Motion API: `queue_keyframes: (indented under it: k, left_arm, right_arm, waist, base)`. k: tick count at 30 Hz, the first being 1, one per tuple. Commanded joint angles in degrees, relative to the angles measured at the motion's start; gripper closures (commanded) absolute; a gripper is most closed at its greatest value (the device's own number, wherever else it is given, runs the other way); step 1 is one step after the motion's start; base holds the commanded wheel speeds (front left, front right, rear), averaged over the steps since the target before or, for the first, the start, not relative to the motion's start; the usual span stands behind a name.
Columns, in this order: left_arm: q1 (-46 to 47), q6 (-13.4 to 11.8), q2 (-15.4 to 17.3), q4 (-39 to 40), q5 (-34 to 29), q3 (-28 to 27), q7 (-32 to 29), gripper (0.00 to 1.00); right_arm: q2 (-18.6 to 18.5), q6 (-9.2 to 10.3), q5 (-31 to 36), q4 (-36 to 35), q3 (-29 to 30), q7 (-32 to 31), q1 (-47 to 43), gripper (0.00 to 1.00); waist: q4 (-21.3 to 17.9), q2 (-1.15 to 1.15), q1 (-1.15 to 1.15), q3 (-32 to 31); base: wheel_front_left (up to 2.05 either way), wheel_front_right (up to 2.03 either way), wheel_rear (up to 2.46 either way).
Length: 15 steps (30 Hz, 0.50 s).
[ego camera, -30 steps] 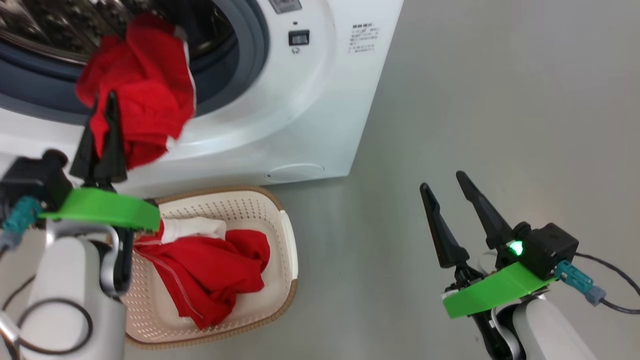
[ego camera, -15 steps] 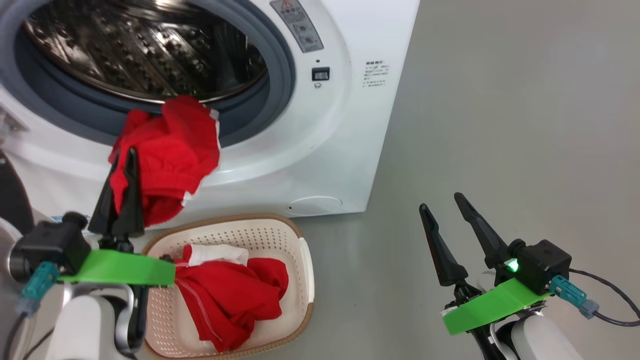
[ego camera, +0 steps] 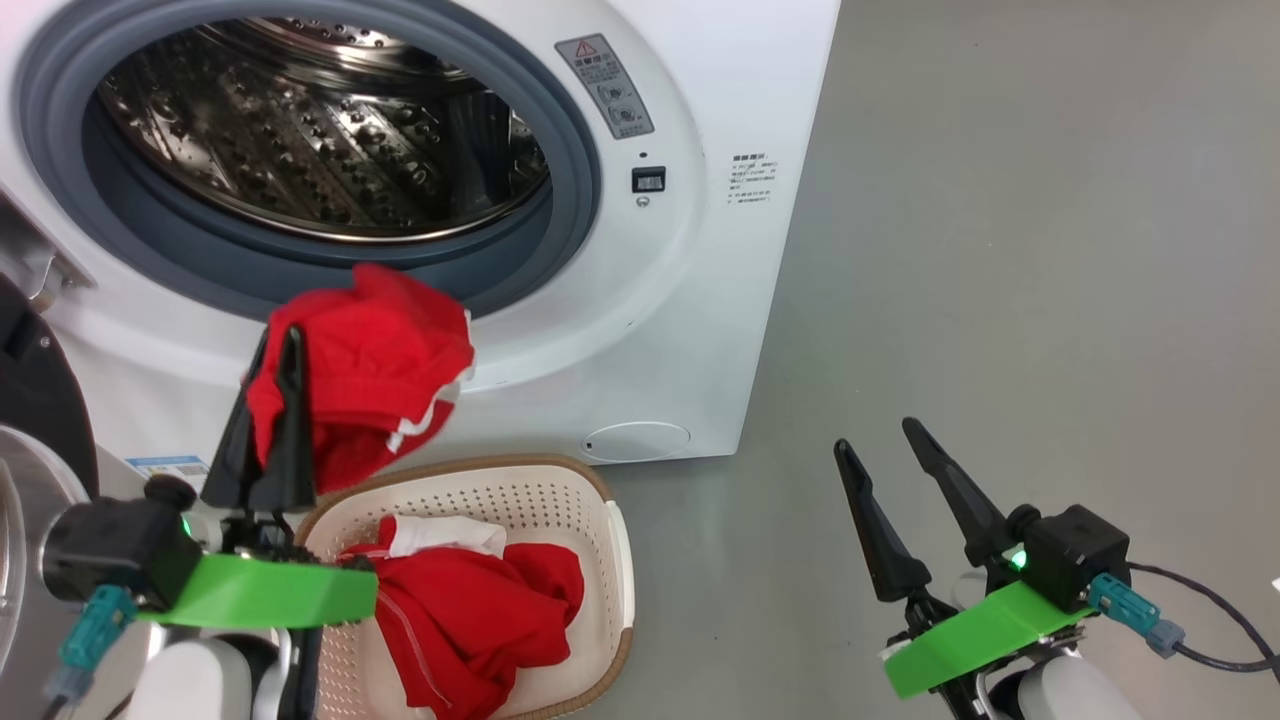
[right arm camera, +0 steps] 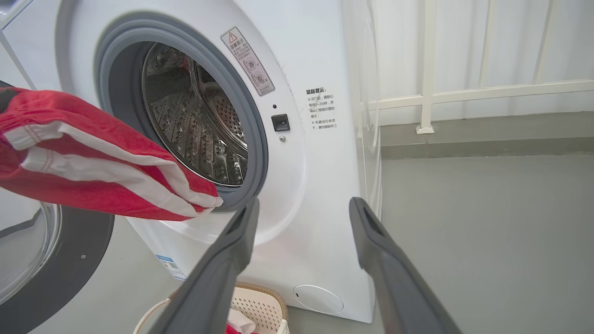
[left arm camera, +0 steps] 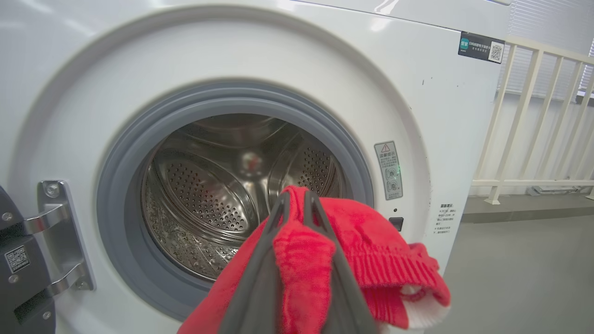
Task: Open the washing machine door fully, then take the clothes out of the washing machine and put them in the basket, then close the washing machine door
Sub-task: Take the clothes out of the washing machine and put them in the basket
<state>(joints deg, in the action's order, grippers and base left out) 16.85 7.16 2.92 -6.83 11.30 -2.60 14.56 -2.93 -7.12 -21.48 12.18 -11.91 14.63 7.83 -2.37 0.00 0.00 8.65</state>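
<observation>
left claw [ego camera: 279,336] clamped on red garment [ego camera: 390,360], right claw [ego camera: 878,436] apart, warning label [ego camera: 610,85] illegible

The washing machine [ego camera: 720,330] is showing glossy white panels, a shiny perforated steel drum [ego camera: 330,170] and a matt grey seal [ego camera: 578,190], probably rubber; the basket [ego camera: 530,495] is looking matt plastic.

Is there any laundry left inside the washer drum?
Empty, as far as visible: the drum shows bare perforated steel. The red garment hangs outside it, pinched by the left gripper.
</observation>
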Motion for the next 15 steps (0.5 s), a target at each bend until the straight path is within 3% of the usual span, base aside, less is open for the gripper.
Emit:
queue_keyframes:
  k: [1, 8, 15]
  left_arm:
    - [-0.5, 0.3, 0.9, 2.2, 0.5, -1.5, 0.4, 1.0]
    - [-2.5, 0.3, 0.5, 1.1, 1.8, 1.2, 0.4, 1.0]
    - [-0.7, 0.3, 0.5, -7.4, 3.8, 3.0, 0.4, 1.0]
  right_arm:
    - [0.1, -0.36, -0.1, -1.0, -1.3, 0.4, -0.2, 0.0]
    - [0.0, -0.36, 0.0, -0.4, -1.1, 0.4, -0.5, 0.0]
    - [-0.3, -0.36, -0.3, -0.2, -2.2, 0.4, 0.2, 0.0]
  waist:
    - [-0.2, 0.0, 0.0, -0.2]
    - [-0.4, 0.0, 0.0, 0.7]
    - [-0.6, 0.0, 0.0, 3.0]
  base:
    - [0.0, 0.0, 0.0]
    - [0.0, 0.0, 0.0]
    - [0.0, 0.0, 0.0]
